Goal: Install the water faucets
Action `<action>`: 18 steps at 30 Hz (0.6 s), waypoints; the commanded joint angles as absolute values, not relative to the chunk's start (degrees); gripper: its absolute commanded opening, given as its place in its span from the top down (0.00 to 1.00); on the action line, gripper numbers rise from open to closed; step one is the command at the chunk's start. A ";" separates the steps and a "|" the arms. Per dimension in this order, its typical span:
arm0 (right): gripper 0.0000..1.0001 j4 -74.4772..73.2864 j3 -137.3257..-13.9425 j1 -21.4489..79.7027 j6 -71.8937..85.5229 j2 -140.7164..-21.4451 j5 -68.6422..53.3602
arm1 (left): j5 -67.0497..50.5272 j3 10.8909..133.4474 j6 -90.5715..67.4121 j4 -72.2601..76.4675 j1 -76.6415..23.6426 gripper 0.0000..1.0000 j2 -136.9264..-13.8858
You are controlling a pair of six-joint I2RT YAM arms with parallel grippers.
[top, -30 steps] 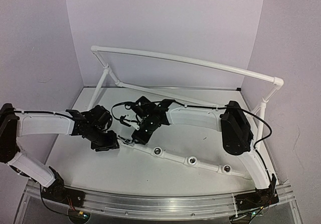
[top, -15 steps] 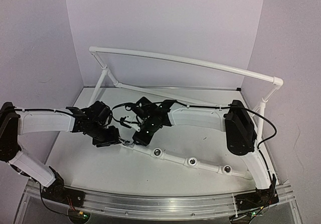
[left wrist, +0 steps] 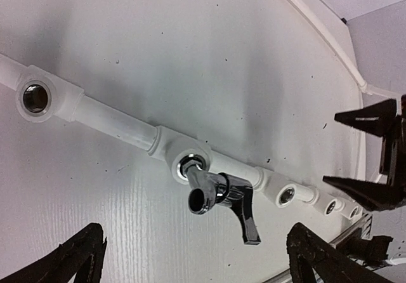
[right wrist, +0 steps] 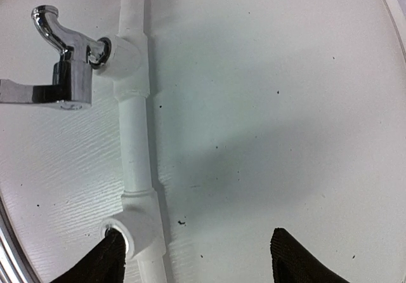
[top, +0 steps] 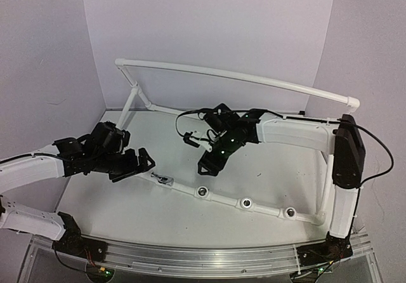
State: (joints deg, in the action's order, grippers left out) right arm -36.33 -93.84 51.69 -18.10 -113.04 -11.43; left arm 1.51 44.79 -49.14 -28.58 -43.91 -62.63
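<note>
Faucet (chrome, lever handle) is seated by its stem in one socket of the white pipe rail, towards the rail's left end, low over the table. Left gripper is held wide open just left of it. Right gripper is also open, near it on the far right side. Nothing is gripped or touched by either. Jaws are probably kept apart on either side so the fitting is left undisturbed and visible to both wrist cameras. Three empty sockets are seen to its right and one empty socket to its left, so the task is judged partly done. No spare faucet is seen. Thread tightness cannot be told.
</note>
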 commanded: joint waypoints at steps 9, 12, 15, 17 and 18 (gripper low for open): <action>0.22 -35.30 -80.66 51.41 -18.39 -105.76 -11.08 | 10.67 50.89 -74.33 -29.11 -51.08 0.01 -74.56; 0.22 -35.09 -78.94 50.86 -18.40 -105.48 -10.61 | 12.68 52.80 -79.27 -29.48 -52.55 0.05 -77.63; 0.22 -34.75 -77.33 50.56 -18.46 -104.99 -9.96 | 14.12 54.69 -82.12 -30.19 -53.12 0.10 -80.30; 0.22 -34.58 -76.31 50.26 -18.46 -104.49 -9.60 | 14.32 55.18 -84.16 -29.33 -53.18 0.13 -81.68; 0.22 -34.52 -75.89 50.16 -18.46 -104.21 -9.24 | 14.15 55.32 -85.00 -28.59 -53.22 0.14 -82.35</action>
State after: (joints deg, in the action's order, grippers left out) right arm -35.49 -77.52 50.75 -18.59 -107.57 -10.98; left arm 11.14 52.13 -78.01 -29.15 -52.91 -80.21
